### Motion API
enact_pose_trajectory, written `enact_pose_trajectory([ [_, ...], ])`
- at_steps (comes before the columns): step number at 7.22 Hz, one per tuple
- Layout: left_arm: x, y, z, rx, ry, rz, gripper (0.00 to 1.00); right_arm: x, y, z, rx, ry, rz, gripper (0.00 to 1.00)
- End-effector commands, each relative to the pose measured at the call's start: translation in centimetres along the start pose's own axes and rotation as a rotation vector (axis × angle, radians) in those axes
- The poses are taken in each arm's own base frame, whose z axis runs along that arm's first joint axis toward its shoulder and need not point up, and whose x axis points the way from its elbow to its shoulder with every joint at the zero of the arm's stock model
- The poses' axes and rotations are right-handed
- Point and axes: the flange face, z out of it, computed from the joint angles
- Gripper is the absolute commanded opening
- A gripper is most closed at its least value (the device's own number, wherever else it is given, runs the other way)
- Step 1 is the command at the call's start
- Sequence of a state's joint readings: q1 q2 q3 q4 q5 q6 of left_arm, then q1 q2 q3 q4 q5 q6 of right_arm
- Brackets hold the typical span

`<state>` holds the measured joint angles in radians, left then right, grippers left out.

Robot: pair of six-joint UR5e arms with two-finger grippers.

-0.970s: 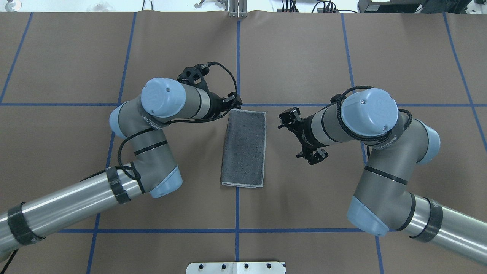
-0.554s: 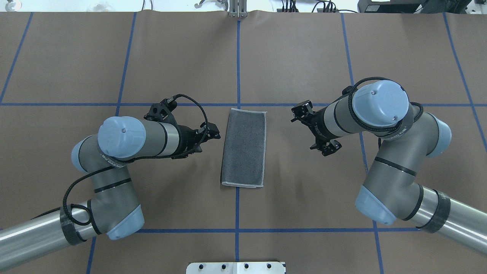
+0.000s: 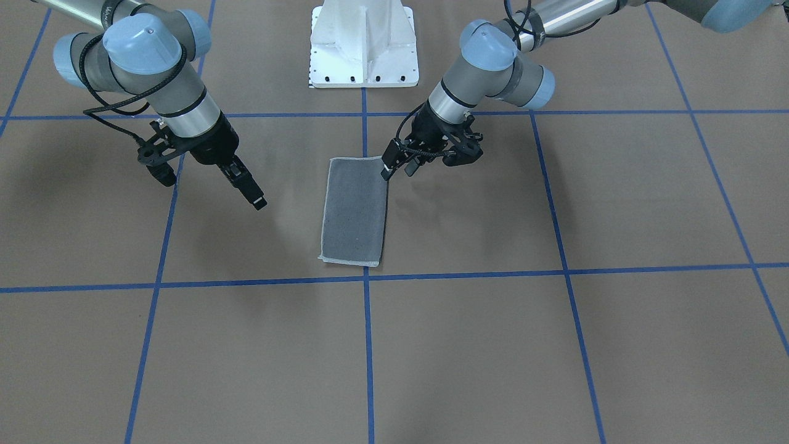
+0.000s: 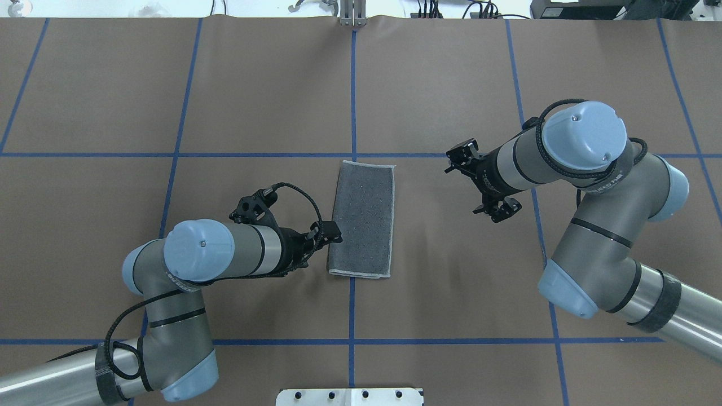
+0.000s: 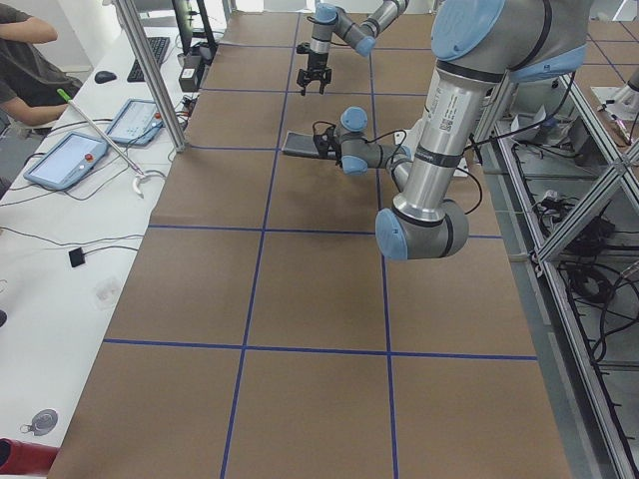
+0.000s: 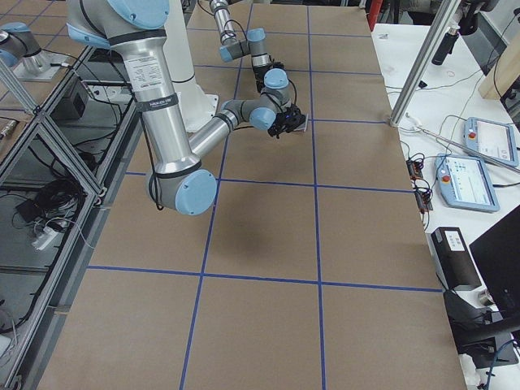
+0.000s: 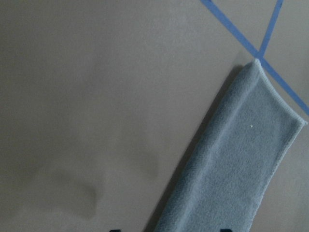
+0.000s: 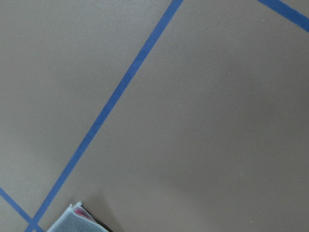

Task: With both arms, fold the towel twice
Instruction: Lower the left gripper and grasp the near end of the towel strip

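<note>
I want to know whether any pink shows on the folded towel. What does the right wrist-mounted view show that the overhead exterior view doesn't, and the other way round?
Only the right wrist-mounted view: a sliver of pink between the layers at one corner of the towel. Only the overhead exterior view: the whole towel as a long rectangle, the left gripper at its left long edge toward the robot-side end, and the right gripper apart from it. Both: the towel's grey top face, and the brown table with blue tape lines.
</note>
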<state>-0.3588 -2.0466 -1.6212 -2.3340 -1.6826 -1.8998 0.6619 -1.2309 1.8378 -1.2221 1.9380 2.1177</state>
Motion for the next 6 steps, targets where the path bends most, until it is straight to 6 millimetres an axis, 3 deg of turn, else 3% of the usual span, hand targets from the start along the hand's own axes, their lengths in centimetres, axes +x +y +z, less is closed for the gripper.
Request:
enact_pose_trajectory([
  [1,0.03,1.61,0.37,0.0,0.0,0.005,0.82,0.13,-0.32,0.44,0.004,0.007,0.003,1.0],
  [2,0.1,1.74,0.39,-0.002,0.001,0.004,0.57,0.12,-0.26,0.58,0.003,0.008,0.002,1.0],
  [3,0.19,1.78,0.38,-0.003,0.002,0.006,0.49,0.14,-0.3,0.64,0.004,0.009,0.003,1.0],
  [6,-0.4,1.86,0.93,-0.004,-0.013,0.006,0.49,0.14,-0.3,0.64,0.004,0.009,0.003,1.0],
])
